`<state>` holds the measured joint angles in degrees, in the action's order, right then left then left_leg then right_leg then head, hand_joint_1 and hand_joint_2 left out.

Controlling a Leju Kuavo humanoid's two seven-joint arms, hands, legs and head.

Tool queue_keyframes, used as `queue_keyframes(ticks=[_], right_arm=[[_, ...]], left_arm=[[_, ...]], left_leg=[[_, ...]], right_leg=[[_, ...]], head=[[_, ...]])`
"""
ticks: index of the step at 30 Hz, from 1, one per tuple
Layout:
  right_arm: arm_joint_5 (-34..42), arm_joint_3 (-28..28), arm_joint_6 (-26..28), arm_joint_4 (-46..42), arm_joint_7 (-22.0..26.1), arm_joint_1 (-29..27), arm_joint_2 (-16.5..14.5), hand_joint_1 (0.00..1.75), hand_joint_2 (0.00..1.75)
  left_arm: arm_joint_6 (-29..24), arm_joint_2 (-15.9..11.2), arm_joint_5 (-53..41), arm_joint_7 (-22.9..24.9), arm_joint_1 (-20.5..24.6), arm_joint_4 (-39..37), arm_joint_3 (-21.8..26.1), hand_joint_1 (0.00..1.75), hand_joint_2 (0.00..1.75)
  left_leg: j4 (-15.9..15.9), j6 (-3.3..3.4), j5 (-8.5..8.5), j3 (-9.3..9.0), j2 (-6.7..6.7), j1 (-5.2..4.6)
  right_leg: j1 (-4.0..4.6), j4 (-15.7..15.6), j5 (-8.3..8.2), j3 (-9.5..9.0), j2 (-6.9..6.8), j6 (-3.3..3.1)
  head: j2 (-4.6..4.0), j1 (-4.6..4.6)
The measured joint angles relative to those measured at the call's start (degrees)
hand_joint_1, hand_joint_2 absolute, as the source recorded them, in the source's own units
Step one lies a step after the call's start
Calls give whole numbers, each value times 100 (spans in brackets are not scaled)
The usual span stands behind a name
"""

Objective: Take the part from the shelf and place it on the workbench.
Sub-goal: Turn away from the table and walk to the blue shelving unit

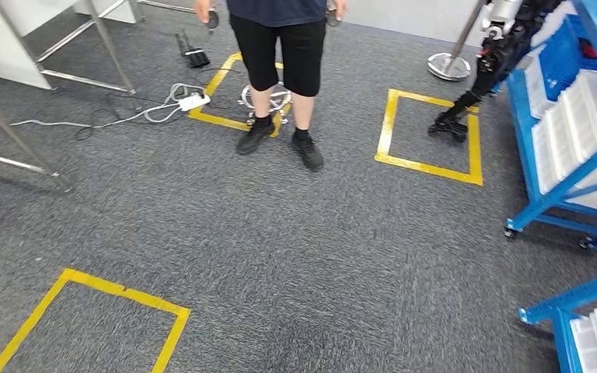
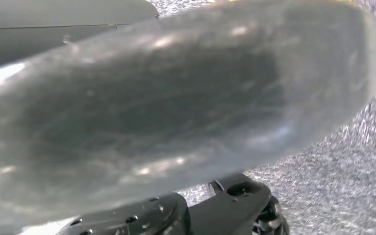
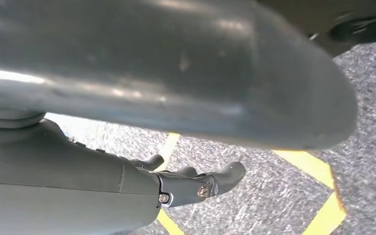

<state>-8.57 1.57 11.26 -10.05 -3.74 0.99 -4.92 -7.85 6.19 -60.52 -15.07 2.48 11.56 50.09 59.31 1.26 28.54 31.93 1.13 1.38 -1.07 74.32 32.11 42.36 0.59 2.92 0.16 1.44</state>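
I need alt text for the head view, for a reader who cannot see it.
A person in black shorts stands on grey carpet marked with yellow tape squares. Blue shelves with white bins line the right side; a white power strip lies nearby.

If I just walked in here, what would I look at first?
Probably the person in black shorts and shoes, standing straight ahead on the grey carpet. Then the yellow tape squares on the floor, one beside the person and another near the front left. Blue shelves holding white bins line the right side, with another robot standing next to them.
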Motion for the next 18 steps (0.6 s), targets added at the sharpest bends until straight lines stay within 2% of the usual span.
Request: queue_keyframes(ticks=[1,2,3,4,5,6,7,9,10,11,12,13,14,15,16,17,18], right_arm=[[1,0,0,0,0,-4,1,0,0],[1,0,0,0,0,-11,3,0,0],[2,0,0,0,0,-16,7,0,0],[3,0,0,-1,0,-15,8,0,0],[5,0,-1,-1,1,-6,8,0,0],[8,0,-2,-2,1,7,7,0,0],[12,0,-3,-2,2,14,4,0,0],[18,0,-4,-2,2,11,6,0,0],[21,0,-4,-1,2,2,8,0,0],[23,0,-4,-1,2,-5,9,0,0],[24,0,-4,-1,2,-7,8,0,0],[24,0,-5,0,3,-8,3,0,0],[22,0,-7,0,4,-6,-2,0,0],[20,0,-9,0,6,-3,-7,0,0],[20,0,-12,0,8,-5,-9,0,0],[21,0,-14,0,9,-10,-10,0,0],[22,0,-15,0,10,-16,-11,0,0]], left_arm=[[0,1,0,1,0,0,0,0,0],[1,2,0,2,2,-1,0,0,0],[3,5,-1,5,4,-1,-1,0,0],[4,7,-2,11,5,-1,-1,0,0],[6,9,-2,19,4,-1,-1,0,0],[7,10,-2,28,2,0,0,0,0],[8,10,-2,36,3,0,0,0,0],[9,14,-2,43,13,0,1,0,0],[9,16,-2,43,20,0,1,0,0],[9,19,-2,40,24,0,2,0,0],[10,20,-2,37,24,0,3,0,0],[10,19,-2,34,21,0,4,0,0],[11,19,-2,32,15,-1,6,0,0],[11,19,-2,32,5,-1,7,0,0],[11,20,-2,31,-3,-2,8,0,0],[10,21,-2,31,-10,-2,8,0,0],[10,21,-2,30,-14,-2,8,0,0]], left_leg=[[0,1,5,-1,75,-4],[0,-2,10,-7,142,-5],[0,-11,17,-17,202,-5],[1,-27,28,-30,257,-15],[2,-55,48,-44,313,-32],[-1,-86,65,-60,365,-48],[-12,-120,76,-82,420,-63],[-55,-188,91,-146,512,-59],[-33,-220,131,-171,464,-47],[88,-240,231,-145,349,-35],[346,-253,394,-47,191,-24],[713,-254,595,112,27,-19],[1124,-256,782,312,-70,-18],[1449,-260,891,484,-115,-18],[1583,-264,877,574,-131,-15],[1508,-266,752,566,-139,-8],[1203,-269,527,449,-171,9]], right_leg=[[-3,66,-5,35,-15,35],[-5,-111,-97,-57,-40,82],[-3,-494,-241,-261,-103,125],[8,-940,-387,-498,-236,140],[22,-1294,-501,-691,-351,128],[39,-1512,-575,-809,-435,89],[59,-1590,-614,-839,-463,33],[58,-1614,-664,-840,-331,-63],[36,-1644,-683,-864,-264,-103],[8,-1674,-698,-900,-203,-145],[-20,-1697,-710,-940,-141,-183],[-22,-1701,-710,-948,-81,-207],[-17,-1700,-709,-949,-11,-227],[-10,-1699,-705,-953,72,-232],[-5,-1697,-703,-959,160,-233],[-5,-1692,-702,-969,250,-232],[-10,-1682,-698,-981,339,-226]], head=[[1,-2],[1,-2],[1,-4],[0,-9],[-1,-8],[-1,-7],[-1,-4],[0,-1],[0,9],[-1,22],[-1,40],[0,54],[0,58],[0,59],[0,58],[0,59],[0,59]])
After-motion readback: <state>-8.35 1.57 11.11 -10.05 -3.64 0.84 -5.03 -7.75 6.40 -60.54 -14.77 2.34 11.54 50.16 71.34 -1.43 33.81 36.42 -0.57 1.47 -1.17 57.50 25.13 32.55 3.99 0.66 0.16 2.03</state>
